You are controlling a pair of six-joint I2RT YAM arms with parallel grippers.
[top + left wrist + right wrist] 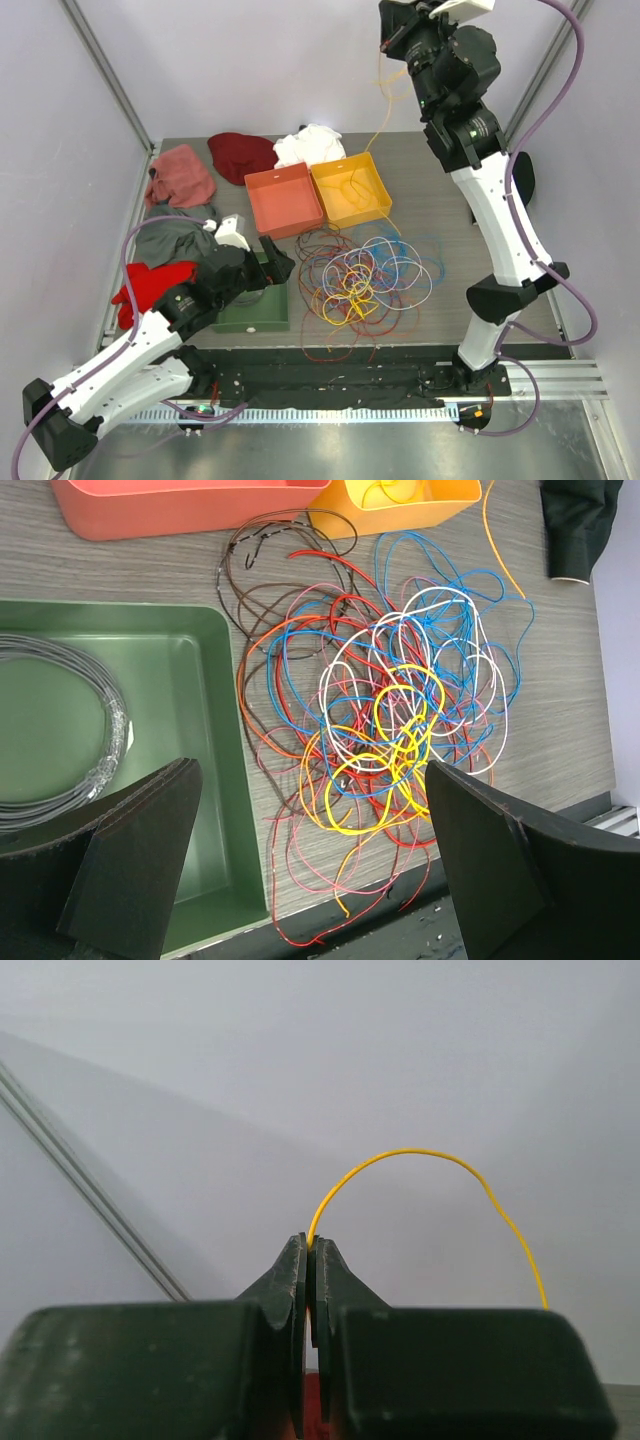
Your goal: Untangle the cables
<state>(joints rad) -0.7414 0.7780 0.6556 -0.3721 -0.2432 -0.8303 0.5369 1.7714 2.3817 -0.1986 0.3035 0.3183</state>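
Observation:
The cables [365, 275] lie in a loose tangle of red, yellow, blue, white and orange loops on the table's middle, also seen from the left wrist as the cables [385, 710]. My left gripper [272, 258] hovers low at the tangle's left edge. In its own view the left gripper [308, 770] is open and holds nothing. My right gripper [388, 38] is raised high at the back. From its wrist view the right gripper [312, 1245] is shut on a thin yellow cable [420, 1152]. That yellow cable [386, 110] hangs down toward the yellow bin.
An orange-red bin [285, 198] and a yellow bin [374, 192] stand behind the tangle. A green tray [215, 730] holding a grey coiled wire [60, 730] lies left of it. Pink [180, 175], dark red [240, 155], white [310, 145], grey and red cloths lie at the back left.

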